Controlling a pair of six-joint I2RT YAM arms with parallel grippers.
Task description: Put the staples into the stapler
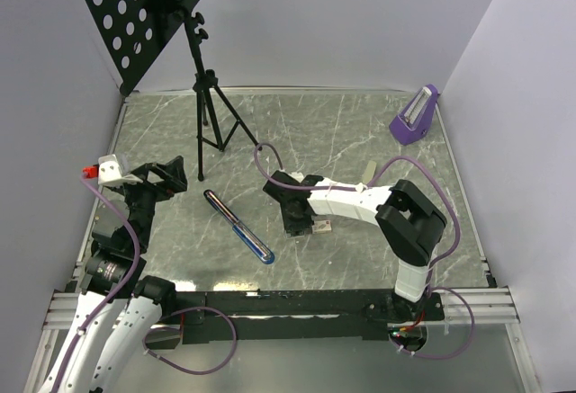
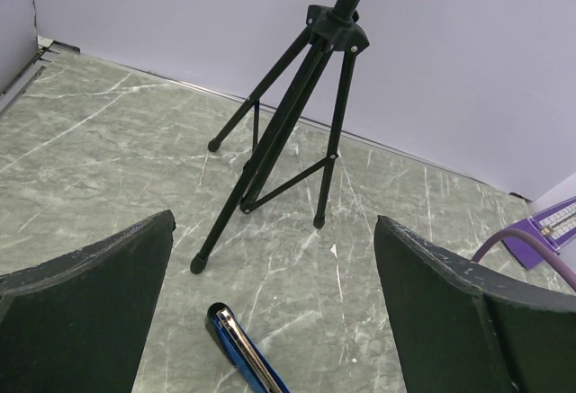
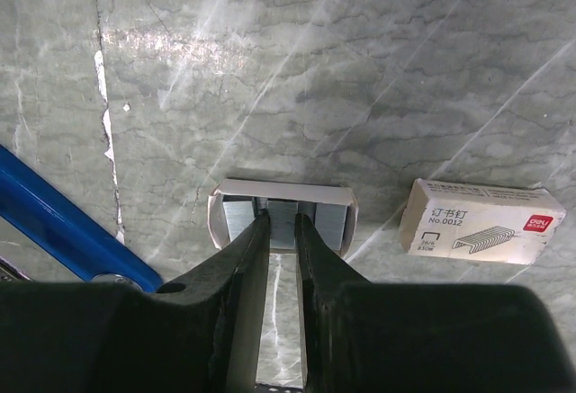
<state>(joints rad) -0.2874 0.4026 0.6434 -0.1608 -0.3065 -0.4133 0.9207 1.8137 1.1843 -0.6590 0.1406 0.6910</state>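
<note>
The stapler (image 1: 238,225) lies opened flat on the table, blue with a black end; its tip shows in the left wrist view (image 2: 238,343) and its blue body in the right wrist view (image 3: 54,222). My right gripper (image 3: 281,220) reaches straight down into the small grey staple tray (image 3: 229,218), its jaws nearly shut around a middle strip of staples. From above it is at the table's centre (image 1: 304,224). The pale staple box (image 3: 481,222) with reddish print lies to the tray's right. My left gripper (image 2: 273,231) is open and empty above the table, near the stapler's far end (image 1: 166,175).
A black music stand on a tripod (image 1: 209,114) stands at the back left; its legs (image 2: 288,132) are just beyond my left gripper. A purple metronome (image 1: 414,114) sits at the back right. A purple cable (image 1: 432,186) loops over the right arm.
</note>
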